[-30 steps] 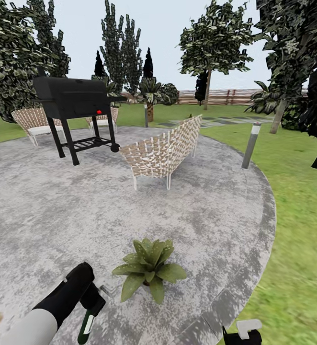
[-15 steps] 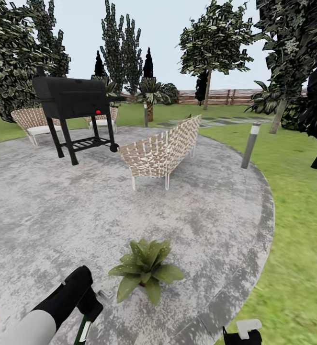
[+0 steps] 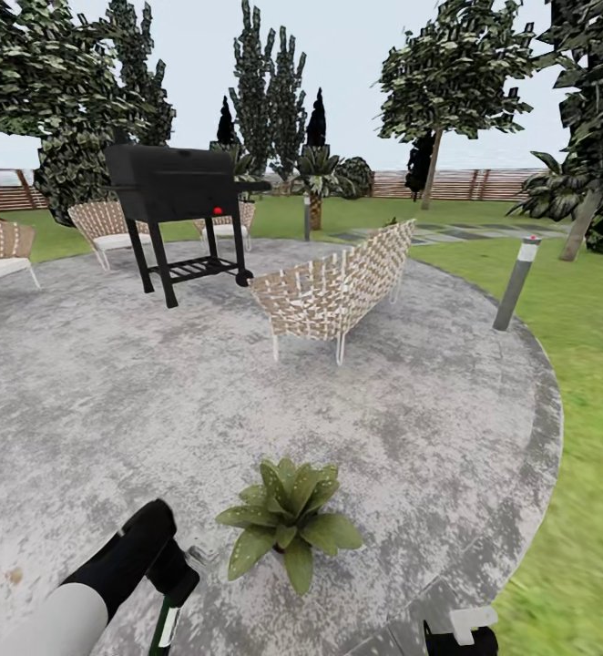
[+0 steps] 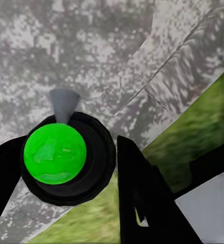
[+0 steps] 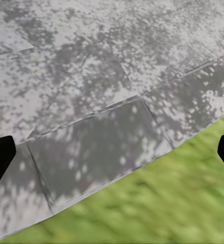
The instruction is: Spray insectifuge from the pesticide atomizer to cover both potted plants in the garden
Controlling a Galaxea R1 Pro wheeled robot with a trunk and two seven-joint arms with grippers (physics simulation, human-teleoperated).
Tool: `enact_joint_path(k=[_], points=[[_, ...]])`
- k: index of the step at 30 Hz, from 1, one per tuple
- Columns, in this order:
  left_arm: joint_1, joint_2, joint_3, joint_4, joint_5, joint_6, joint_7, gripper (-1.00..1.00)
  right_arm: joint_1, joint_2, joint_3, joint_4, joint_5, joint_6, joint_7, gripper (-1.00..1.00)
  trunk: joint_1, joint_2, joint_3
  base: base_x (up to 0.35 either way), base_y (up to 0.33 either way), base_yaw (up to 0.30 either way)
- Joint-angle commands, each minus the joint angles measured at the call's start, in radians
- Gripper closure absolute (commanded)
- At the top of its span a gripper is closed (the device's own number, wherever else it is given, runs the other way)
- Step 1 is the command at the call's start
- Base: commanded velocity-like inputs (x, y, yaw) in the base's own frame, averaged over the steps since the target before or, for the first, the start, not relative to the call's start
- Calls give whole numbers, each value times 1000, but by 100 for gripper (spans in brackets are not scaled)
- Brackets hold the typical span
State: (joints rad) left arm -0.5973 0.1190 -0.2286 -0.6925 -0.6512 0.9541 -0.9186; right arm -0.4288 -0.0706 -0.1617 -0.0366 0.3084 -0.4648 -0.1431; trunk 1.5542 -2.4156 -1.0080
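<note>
- While the head view shows the left gripper [image 3: 169,583] clamped on the pesticide atomizer [image 3: 165,624] beside a potted plant [image 3: 288,519], the left wrist view reveals its green cap [image 4: 55,153].
- Right gripper [image 5: 112,152]: fingers spread wide over the patio [image 5: 91,91] edge.

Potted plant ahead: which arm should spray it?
Left. The left gripper already holds the pesticide atomizer beside the potted plant; the right gripper looks open and empty.

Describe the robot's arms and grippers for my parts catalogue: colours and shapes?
The left arm is pale grey, ending in a rounded black wrist. The left gripper has flat, tapering black fingers. The right gripper's fingers are black too.
</note>
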Motion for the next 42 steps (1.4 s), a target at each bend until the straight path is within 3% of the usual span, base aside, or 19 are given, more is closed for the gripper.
enact_joint_path(k=[1, 11, 21, 28, 33, 42], points=[[4, 1, -4, -2, -15, -1, -17, 100, -1, 0, -6, 1, 11, -3, -4, -100, 0, 0, -1, 0, 0, 23], [10, -4, -7, -2, -18, 0, -25, 100, -1, 0, -6, 1, 11, -3, -4, -100, 0, 0, -1, 9, -185, 10], [-3, 1, -5, -13, -11, -1, -27, 100, -1, 0, -6, 1, 11, -3, -4, -100, 0, 0, -1, 55, -123, 245], [8, 35, -8, -14, -18, -55, -115, 100, -1, 0, -6, 1, 11, -3, -4, -100, 0, 0, -1, 0, 0, 14], [-1, 22, -9, -15, -19, -71, -116, 100, -1, 0, -7, 1, 11, -3, -4, -100, 0, 0, -1, -44, -17, 0], [-5, 24, -5, -16, -23, -65, -115, 100, -1, 0, -6, 1, 11, -3, -4, -100, 0, 0, -1, -189, -198, 250]])
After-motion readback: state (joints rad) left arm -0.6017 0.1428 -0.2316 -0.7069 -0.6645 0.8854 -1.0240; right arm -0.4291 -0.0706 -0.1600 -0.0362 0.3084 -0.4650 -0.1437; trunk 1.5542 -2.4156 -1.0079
